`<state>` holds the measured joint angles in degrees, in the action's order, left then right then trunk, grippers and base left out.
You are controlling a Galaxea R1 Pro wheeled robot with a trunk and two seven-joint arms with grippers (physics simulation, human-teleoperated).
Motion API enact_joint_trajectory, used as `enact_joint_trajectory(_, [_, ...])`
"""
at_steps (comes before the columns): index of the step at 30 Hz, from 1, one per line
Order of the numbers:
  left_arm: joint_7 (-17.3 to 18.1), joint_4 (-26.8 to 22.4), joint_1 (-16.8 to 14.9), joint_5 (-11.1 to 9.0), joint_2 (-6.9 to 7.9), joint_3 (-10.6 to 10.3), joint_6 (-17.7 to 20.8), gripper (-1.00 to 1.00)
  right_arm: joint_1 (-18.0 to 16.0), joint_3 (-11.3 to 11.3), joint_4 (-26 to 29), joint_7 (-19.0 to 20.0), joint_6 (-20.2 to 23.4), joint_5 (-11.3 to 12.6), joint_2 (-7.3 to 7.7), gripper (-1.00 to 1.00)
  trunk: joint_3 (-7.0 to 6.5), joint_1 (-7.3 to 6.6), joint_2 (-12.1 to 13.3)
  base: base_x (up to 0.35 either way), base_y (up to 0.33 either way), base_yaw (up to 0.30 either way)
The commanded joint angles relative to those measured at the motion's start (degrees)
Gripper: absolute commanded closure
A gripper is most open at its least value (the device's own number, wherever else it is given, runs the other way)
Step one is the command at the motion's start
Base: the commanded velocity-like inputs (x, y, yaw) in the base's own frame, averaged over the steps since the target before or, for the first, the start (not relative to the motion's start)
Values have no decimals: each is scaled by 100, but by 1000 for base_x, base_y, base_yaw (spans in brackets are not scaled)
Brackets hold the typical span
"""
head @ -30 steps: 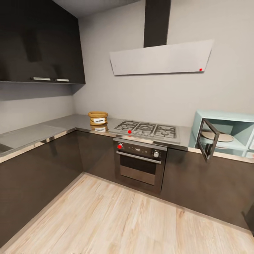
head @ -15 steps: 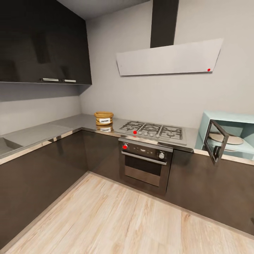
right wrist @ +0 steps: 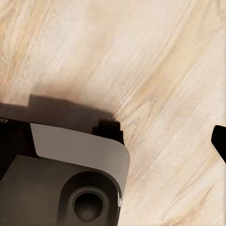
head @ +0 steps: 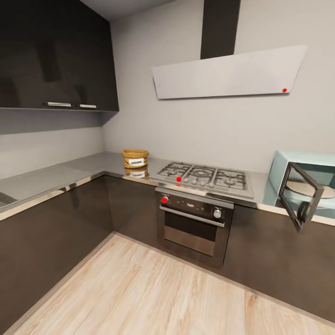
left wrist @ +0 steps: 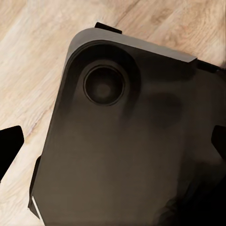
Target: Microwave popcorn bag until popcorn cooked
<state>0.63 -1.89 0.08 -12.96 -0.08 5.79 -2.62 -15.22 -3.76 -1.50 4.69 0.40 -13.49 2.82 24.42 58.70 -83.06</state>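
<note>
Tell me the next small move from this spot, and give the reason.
Probably roll the base forward and a little left toward the popcorn bag. It sits on the countertop near the corner, left of the gas hob, across a stretch of floor, likely beyond arm's reach. The microwave door already hangs open, so fetching the bag comes first.

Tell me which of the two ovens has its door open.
The pale blue microwave on the countertop: its dark glass door swings outward. The built-in oven under the hob stays closed.

walls (head: 209, 125) grey | cabinets (head: 56, 56) dark — glossy | floor (head: 153, 298) pale wood planks
</note>
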Motion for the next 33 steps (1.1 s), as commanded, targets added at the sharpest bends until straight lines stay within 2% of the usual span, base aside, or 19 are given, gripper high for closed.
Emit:
enact_joint_trajectory(1, [7, -5, 1, 2, -1, 40, -10, -100, -7, -43, -8, 14, 4, -48, -1, -100, 5, 3, -2, 312, 0, 0])
enact_joint_trajectory(28, [-2, -5, 1, 25, -1, 31, -14, -100, -7, -45, -8, 14, 4, -47, -3, -100, 5, 3, -2, 238, 0, 0])
enact_joint_trajectory(33, [-2, -5, 1, 22, -1, 28, -19, -100, -7, -59, -23, 43, 37, 17, -18, -100, 5, 3, -2, 176, 0, 0])
